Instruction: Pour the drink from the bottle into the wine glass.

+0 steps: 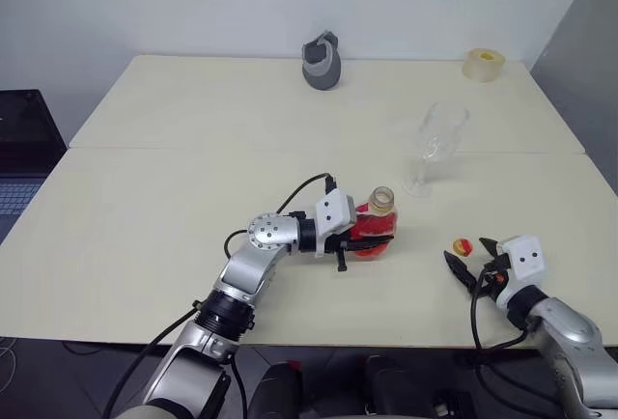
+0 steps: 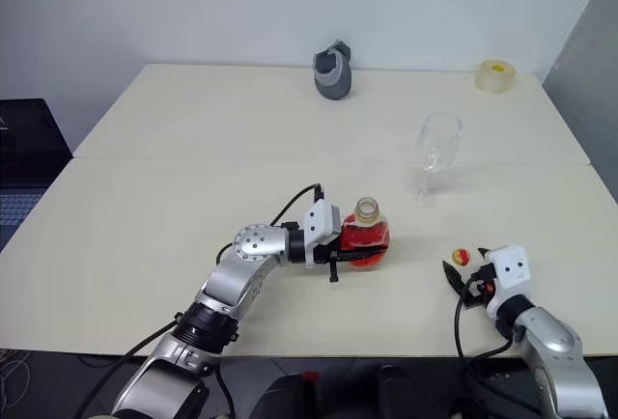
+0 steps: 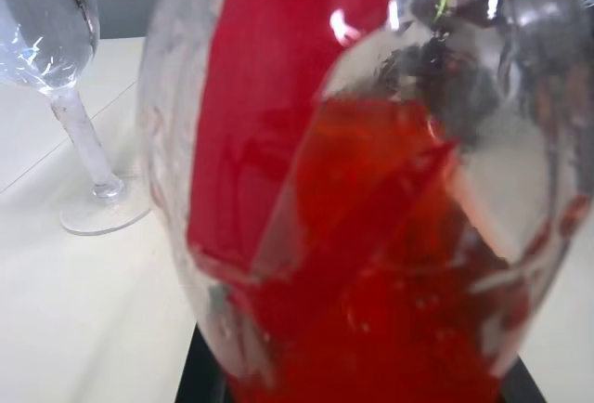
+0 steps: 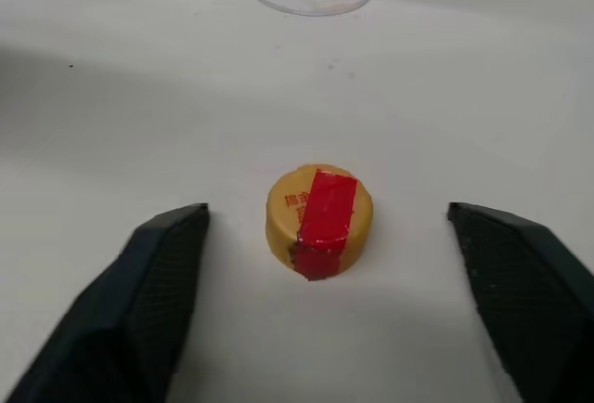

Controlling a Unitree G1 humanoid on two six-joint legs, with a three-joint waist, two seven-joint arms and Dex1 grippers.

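We hold the bottle (image 1: 375,229) upright, left jaws clamped; glass (image 1: 435,147) sits up-right of it (cap (image 4: 318,216) off, right jaws apart).

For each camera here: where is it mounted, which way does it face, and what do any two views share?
Left and right eye: head, looking down over the table; both arms show.
Left wrist: along the left end effector, close on the bottle it grips; glass beyond.
Right wrist: along the open right end effector, black fingers flanking the cap.
Shared: both wrist views catch the glass's foot.
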